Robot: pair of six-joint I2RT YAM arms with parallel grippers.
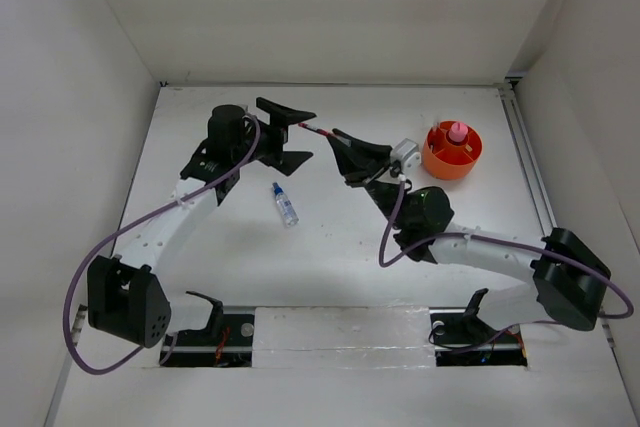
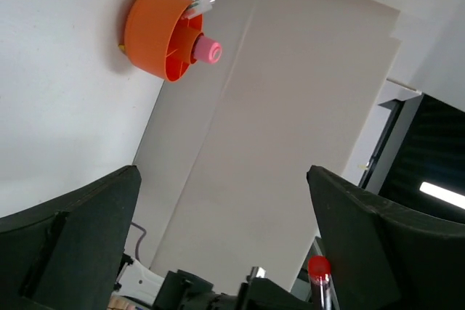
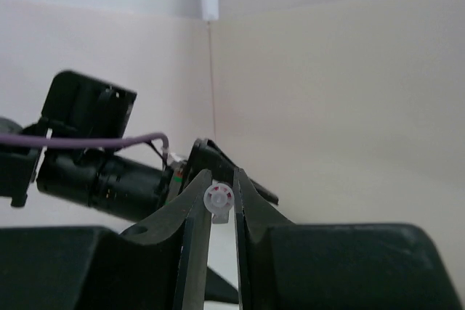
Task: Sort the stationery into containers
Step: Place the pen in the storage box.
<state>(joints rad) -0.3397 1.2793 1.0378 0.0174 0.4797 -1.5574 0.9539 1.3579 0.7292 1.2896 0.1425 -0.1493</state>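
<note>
- The left gripper (image 1: 289,134) was raised over the far middle of the white tabletop (image 1: 330,267), its jaws spread wide, one finger (image 2: 73,245) at each side of the left wrist view.
- The right gripper (image 1: 340,142) faced it from just beside, jaws pressed onto the thin red pen (image 1: 316,131). In the right wrist view the pen's butt end (image 3: 218,200) sat pinched between the two fingers.
- The pen's free, red-capped end (image 2: 318,268) reached into the gap between the left jaws, touching neither finger.
- The round orange plastic tub (image 1: 440,164) stood near the far right corner, short of the table's right edge, with bare surface all around it.
- A pink-capped reddish cylinder (image 1: 457,132) stood upright in the tub's centre.
- The clear blue-capped bottle (image 1: 285,204) lay flat on open table between the arms, well apart from both grippers and every edge.
</note>
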